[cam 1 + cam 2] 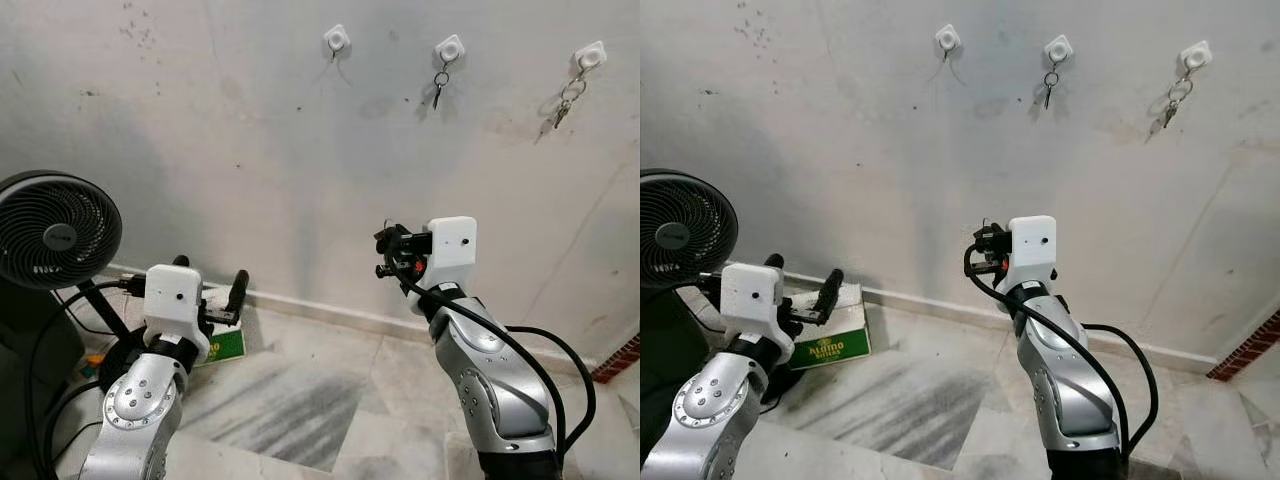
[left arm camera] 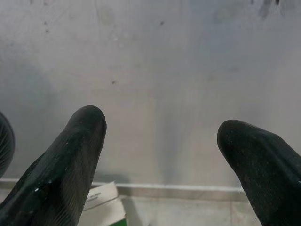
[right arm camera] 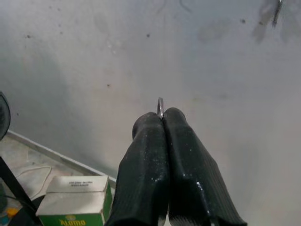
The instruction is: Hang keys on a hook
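Wall (image 1: 250, 150) ahead is grey, stained plaster with three white hooks high up: left hook (image 1: 337, 39) bare, middle hook (image 1: 449, 48) and right hook (image 1: 590, 56) each carrying hung keys (image 1: 566, 102). Floor (image 1: 300, 400) is grey marble tile with a pale skirting at the wall's base. Right gripper (image 3: 162, 117) is raised mid-scene, below the hooks, fingers pressed together pinching a metal key ring (image 3: 160, 107) that pokes up at the tips. Left gripper (image 2: 160, 141) sits low on the left, fingers spread wide, holding nothing. Black fan (image 1: 55, 230) stands far left; green-and-white box (image 1: 830, 335) lies on the floor by the wall.
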{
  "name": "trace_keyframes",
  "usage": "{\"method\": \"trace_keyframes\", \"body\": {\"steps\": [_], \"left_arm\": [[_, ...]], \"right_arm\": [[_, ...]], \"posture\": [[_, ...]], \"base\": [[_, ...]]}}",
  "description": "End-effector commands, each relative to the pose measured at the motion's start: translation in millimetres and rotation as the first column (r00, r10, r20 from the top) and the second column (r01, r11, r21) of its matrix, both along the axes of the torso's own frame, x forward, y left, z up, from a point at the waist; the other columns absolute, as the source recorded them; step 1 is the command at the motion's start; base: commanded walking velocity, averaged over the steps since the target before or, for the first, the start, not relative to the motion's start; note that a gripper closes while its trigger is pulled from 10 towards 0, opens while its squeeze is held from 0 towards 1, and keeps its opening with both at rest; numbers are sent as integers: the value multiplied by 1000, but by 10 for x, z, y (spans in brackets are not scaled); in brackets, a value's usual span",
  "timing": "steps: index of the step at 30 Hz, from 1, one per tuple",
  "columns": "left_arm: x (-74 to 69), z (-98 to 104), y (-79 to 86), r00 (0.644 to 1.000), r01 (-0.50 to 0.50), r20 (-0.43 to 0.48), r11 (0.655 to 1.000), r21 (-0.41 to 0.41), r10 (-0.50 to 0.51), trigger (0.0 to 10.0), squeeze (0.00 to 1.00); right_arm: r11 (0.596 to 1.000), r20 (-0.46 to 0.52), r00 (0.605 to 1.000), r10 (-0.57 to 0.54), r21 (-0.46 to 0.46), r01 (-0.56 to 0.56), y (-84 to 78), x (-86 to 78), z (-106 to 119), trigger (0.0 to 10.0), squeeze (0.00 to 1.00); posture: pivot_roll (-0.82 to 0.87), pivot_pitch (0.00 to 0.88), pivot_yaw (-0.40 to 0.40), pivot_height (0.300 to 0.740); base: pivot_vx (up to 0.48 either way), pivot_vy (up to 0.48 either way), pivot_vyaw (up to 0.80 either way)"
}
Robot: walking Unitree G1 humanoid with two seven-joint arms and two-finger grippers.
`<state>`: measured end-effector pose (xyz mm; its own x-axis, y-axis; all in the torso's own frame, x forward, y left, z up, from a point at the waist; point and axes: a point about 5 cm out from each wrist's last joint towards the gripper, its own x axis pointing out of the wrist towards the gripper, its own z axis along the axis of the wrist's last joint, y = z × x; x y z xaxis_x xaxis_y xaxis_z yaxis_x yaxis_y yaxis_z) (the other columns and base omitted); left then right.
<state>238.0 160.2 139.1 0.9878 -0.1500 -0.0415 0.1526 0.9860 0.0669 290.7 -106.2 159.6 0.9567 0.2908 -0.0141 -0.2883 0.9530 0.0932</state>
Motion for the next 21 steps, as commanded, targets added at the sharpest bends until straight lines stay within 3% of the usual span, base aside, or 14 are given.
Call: {"method": "trace_keyframes", "body": {"steps": [1,21], "left_arm": [[-4,31,4,1000,2,10,1000,-8,-2,10000,0],[0,20,-24,1000,12,0,1000,-24,-12,10000,0]], "right_arm": [[1000,9,1000,19,12,-19,43,11,30,10000,0],[1000,-5,1000,25,1,-25,48,3,-14,10000,0]], "posture": [[140,0,20,740],[138,0,18,740]], "base": [[379,0,0],[391,0,0]]}}
